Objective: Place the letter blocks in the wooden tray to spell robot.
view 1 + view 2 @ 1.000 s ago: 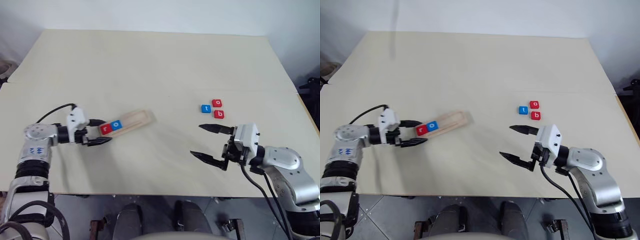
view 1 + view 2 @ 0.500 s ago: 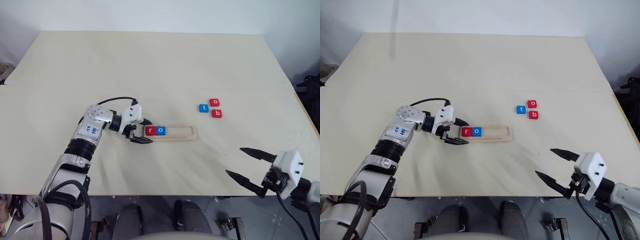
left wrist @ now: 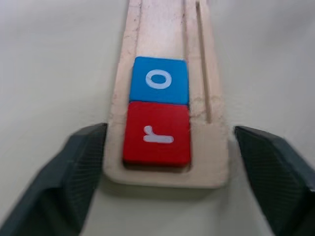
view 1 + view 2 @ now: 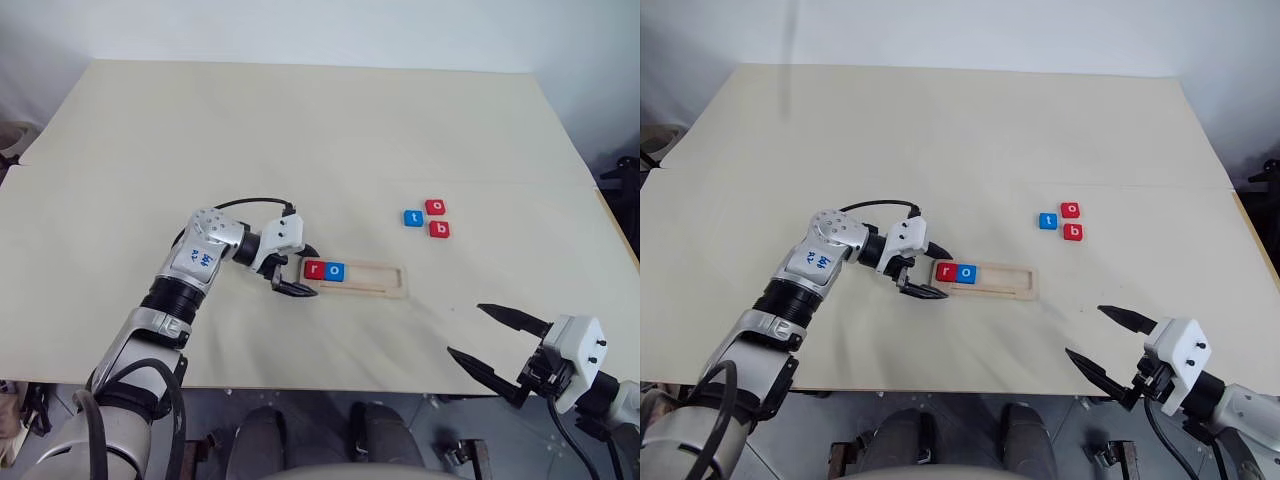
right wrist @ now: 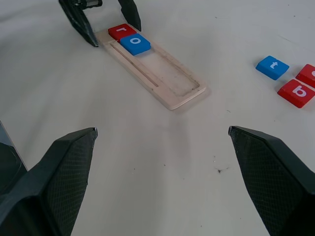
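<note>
The wooden tray (image 4: 372, 281) lies level near the table's middle, with a red r block (image 4: 315, 269) and a blue o block (image 4: 335, 270) at its left end. My left gripper (image 4: 311, 272) is open and straddles that end; in the left wrist view one finger (image 3: 86, 157) rests against the tray's side and the other finger (image 3: 268, 162) stands apart. A blue t block (image 4: 413, 218), a red o block (image 4: 435, 207) and a red b block (image 4: 439, 229) lie loose further back on the right. My right gripper (image 4: 464, 328) is open and empty near the front right edge.
The cream table (image 4: 300, 140) has a seam across its middle. Its front edge runs just below my right gripper, and its right edge (image 4: 615, 235) is well to the right of the loose blocks.
My left gripper moved right toward the table's middle, and the tray slid with it and turned from slanted to level. My right gripper drew back to the front right edge.
</note>
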You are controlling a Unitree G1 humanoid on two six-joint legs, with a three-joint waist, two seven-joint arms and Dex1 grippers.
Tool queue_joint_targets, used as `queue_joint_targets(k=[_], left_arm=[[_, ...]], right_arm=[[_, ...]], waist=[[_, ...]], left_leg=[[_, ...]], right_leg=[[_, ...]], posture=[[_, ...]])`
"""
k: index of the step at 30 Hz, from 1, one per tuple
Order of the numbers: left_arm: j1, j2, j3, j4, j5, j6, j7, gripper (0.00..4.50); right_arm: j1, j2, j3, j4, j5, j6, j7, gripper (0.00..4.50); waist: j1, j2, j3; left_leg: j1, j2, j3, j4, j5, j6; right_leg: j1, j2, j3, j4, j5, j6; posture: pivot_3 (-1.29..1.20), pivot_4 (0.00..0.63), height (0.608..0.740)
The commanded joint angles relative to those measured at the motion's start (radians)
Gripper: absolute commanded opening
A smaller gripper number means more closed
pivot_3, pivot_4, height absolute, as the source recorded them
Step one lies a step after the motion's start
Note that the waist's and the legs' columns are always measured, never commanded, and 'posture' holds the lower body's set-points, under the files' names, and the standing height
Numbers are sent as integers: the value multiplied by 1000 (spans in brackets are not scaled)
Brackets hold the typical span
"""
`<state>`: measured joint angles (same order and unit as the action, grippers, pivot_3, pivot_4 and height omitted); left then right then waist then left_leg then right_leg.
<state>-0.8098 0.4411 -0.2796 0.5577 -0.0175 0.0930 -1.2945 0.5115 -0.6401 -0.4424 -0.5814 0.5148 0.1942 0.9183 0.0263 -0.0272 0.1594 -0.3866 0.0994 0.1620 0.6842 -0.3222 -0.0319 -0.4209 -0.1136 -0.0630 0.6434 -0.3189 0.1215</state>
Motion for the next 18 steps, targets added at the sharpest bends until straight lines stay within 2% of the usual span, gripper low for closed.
queue_joint_targets(k=[1, 8, 10, 14, 18], left_arm=[[23, 6, 69, -41, -62, -23, 13, 4487], [129, 115, 306, -143, -281, -81, -50, 4487], [173, 163, 364, -157, -295, -137, -35, 4487], [277, 226, 438, -172, -316, -205, -29, 4487], [411, 252, 506, -279, -379, -102, 27, 4487]], right_arm=[[-23, 3, -11, 2, 12, -12, -14, 4500], [-207, 8, 10, 53, 90, 107, -111, 4500], [-259, 10, 21, 67, 100, 121, -122, 4500], [-368, 15, 61, 110, 75, 177, -202, 4500], [-522, 43, 170, 232, -47, 217, -332, 4500]], waist=[[0, 0, 0], [-14, 1, 0], [-14, 1, 1], [-13, 1, 1], [-13, 1, 1]], left_leg=[[0, 0, 0, 0, 0, 0], [0, 0, -5, 0, 0, 0], [0, 0, -7, 0, 0, 0], [0, -1, -7, 0, 0, 0], [0, -1, -7, 0, 0, 0]], right_leg=[[0, 0, 0, 0, 0, 0], [0, 1, 0, 1, 0, -1], [0, 2, 0, 2, -1, -1], [0, 1, 0, 1, -1, -1], [0, 1, 0, 1, -1, -1]], posture=[[0, 150, 740], [0, 150, 740], [0, 150, 740], [0, 150, 740], [0, 150, 740]])
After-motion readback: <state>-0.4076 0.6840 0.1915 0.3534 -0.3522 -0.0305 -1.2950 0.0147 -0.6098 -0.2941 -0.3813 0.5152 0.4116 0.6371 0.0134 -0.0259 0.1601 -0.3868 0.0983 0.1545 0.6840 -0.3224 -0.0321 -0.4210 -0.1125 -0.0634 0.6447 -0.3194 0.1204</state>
